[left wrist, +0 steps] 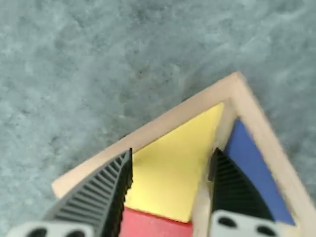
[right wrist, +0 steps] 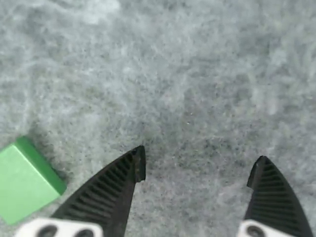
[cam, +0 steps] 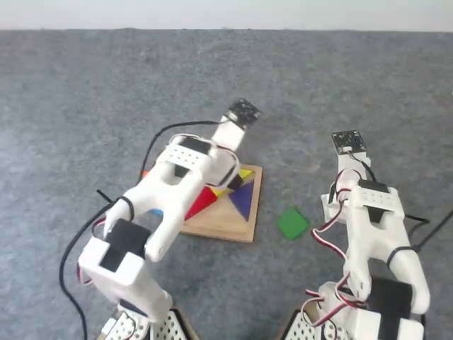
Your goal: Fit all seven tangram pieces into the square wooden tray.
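Poising left gripper (left wrist: 173, 152), fingers spread, over yellow piece (left wrist: 168, 187) in tray's (left wrist: 148, 129) far corner; hanging right gripper (right wrist: 201, 154), fingers wide apart, above bare carpet (right wrist: 197, 74); leaving green piece (cam: 292, 222) outside, near tray's edge.

The right gripper (right wrist: 201, 154) is hanging over the grey carpet (right wrist: 197, 64) with its jaws standing wide apart, and bare carpet is showing through the whole gap between them. Its two black fingers (right wrist: 111, 190) are tapering to points, their inner faces ribbed, and each is sitting in a white mount (right wrist: 49, 228) at its base. A green tangram piece (right wrist: 22, 182) is lying flat on the carpet outside the gap, near the outer edge of one finger with a strip of carpet showing between them. Corners and one thick side face of the piece are showing, and the rest is running past the frame's edge.
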Robot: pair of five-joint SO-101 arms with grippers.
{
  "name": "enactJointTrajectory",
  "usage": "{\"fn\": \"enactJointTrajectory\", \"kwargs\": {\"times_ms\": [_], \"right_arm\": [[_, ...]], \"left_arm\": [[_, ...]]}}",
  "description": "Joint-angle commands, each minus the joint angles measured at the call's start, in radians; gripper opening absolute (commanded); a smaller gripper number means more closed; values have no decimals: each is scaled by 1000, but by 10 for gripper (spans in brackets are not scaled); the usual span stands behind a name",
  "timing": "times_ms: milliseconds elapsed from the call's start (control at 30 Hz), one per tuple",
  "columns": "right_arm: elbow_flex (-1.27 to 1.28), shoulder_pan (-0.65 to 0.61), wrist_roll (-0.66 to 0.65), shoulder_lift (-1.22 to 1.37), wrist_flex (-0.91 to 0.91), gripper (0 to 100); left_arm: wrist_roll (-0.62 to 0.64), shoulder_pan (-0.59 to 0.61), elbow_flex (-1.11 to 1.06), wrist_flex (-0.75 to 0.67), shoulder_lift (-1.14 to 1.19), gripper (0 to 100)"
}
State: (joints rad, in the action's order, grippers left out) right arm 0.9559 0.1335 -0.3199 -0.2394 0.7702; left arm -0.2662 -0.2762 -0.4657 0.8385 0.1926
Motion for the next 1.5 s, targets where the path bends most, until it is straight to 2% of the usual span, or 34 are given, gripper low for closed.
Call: {"fn": "enactJointTrajectory", "kwargs": {"times_ms": [0,200,400,733,900,1167,1467], "right_arm": [[-5,4,2,-48,-18,336],[-5,4,2,-48,-18,336],[-5,4,2,-48,-19,336],[12,4,2,-48,-50,336],[12,4,2,-48,-51,336],[12,4,2,-48,-51,336],[12,4,2,-48,-51,336]], "left_arm": [[-20,-46,-5,12,-17,250],[-54,-110,-4,51,-18,250],[-58,-106,16,87,-26,250],[-20,-81,1,138,-307,250],[-20,-21,-70,137,-381,250],[-28,-68,-223,133,-399,250],[11,-63,-239,97,-399,250]]}}
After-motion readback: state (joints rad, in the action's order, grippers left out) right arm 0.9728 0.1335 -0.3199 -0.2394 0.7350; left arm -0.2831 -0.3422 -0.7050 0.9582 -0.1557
